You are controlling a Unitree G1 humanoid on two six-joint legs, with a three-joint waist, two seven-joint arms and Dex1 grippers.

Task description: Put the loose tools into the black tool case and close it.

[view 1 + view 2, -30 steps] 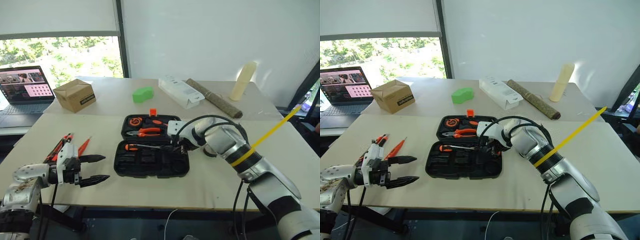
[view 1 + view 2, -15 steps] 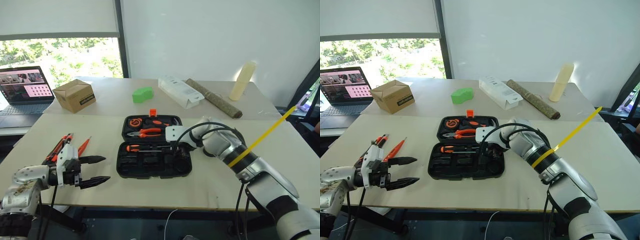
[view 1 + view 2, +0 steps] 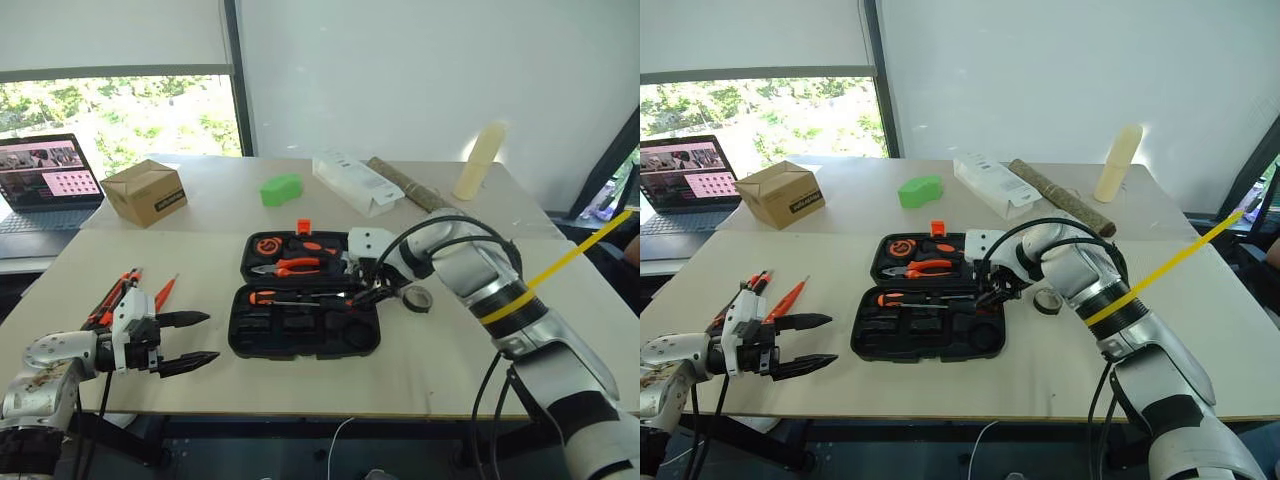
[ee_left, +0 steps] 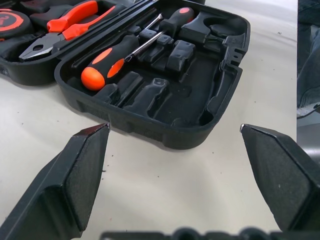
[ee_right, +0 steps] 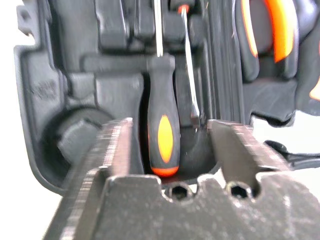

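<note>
1. Head views: the right gripper (image 3: pixel 992 292) has lifted off the near half of the case (image 3: pixel 928 338), where a second ago it was pressed down at the half's right end. Its fingers are now partly parted and empty, hovering just above that end. The tape roll (image 3: pixel 1046 300) lies on the table just right of it. The left gripper (image 3: pixel 185 340) has not moved: wide and empty, with the loose tools (image 3: pixel 128 292) just behind it to its left.
2. Left wrist view: between the widely spread fingers (image 4: pixel 80 170) the open case (image 4: pixel 165 107) lies ahead, two screwdrivers (image 4: pixel 107 62) seated, many slots bare.
3. Right wrist view: a black-and-orange screwdriver (image 5: pixel 162 125) sits in its slot directly below the gap between the fingers (image 5: pixel 112 150), released.
4. Judgement: one tool is newly stowed; the tape and left-side tools remain, and the lid is still open.
</note>
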